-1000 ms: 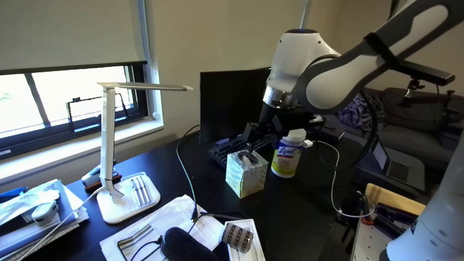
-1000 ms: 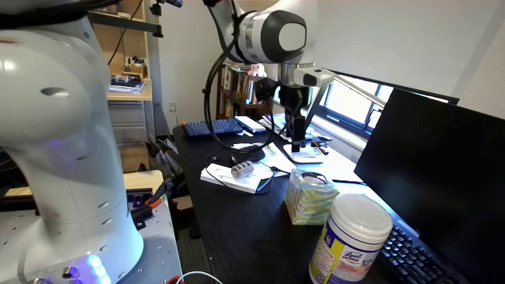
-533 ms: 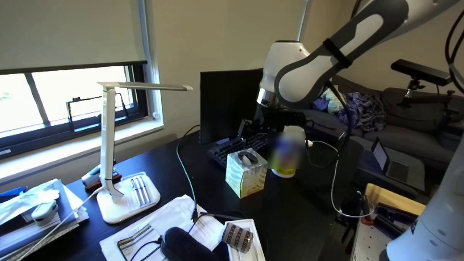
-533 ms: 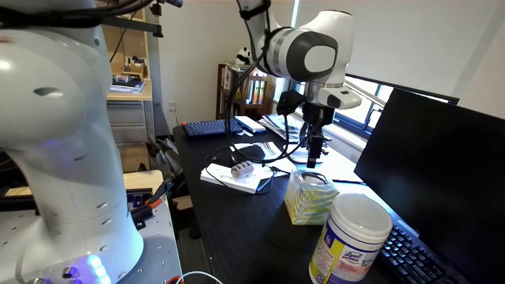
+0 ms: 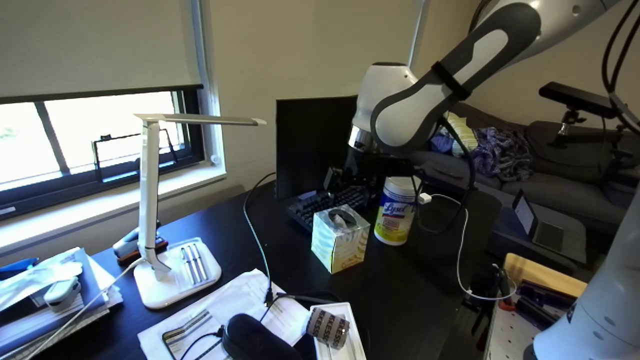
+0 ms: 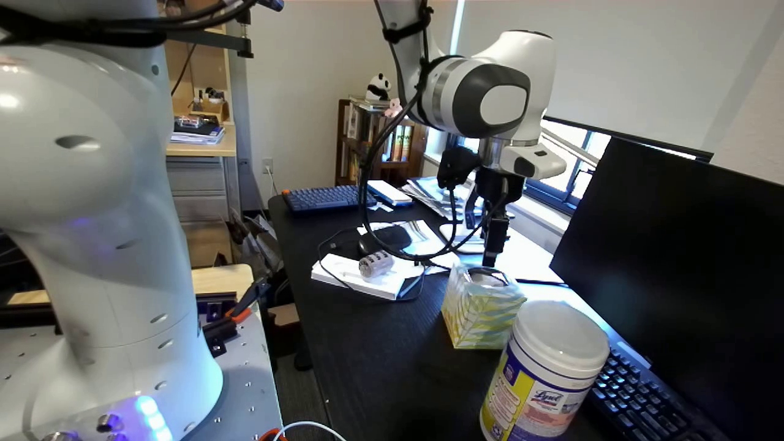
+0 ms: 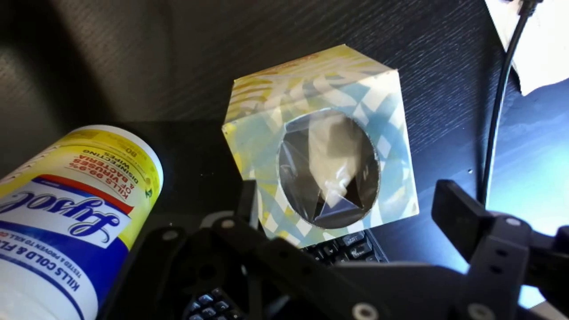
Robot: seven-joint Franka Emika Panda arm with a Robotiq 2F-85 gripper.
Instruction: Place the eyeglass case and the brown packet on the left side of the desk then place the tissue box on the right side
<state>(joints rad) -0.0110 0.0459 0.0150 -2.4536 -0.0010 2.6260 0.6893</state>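
Near-black counter [image 5: 400, 300]. Black two-fingered gripper [image 7: 347, 191] had just come lower, wide and empty, near the pale yellow-green cardboard tissue box [image 5: 340, 242], below centre in an exterior view. There, black oblong eyeglass case [image 5: 255, 340] and brown printed packet [image 5: 328, 327] lay unmoved, bottom centre; the box's turn had probably come.

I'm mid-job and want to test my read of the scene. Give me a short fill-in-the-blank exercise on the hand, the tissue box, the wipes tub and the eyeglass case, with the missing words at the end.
1. Open or shut: the hand is ____.
2. Of the wipes tub and the eyeglass case, the one nearer the tissue box is the ____.
3. The large brand name on the wipes tub reads ____.
4. The color of the eyeglass case is ____.

Missing words: open; wipes tub; Lysol; black.
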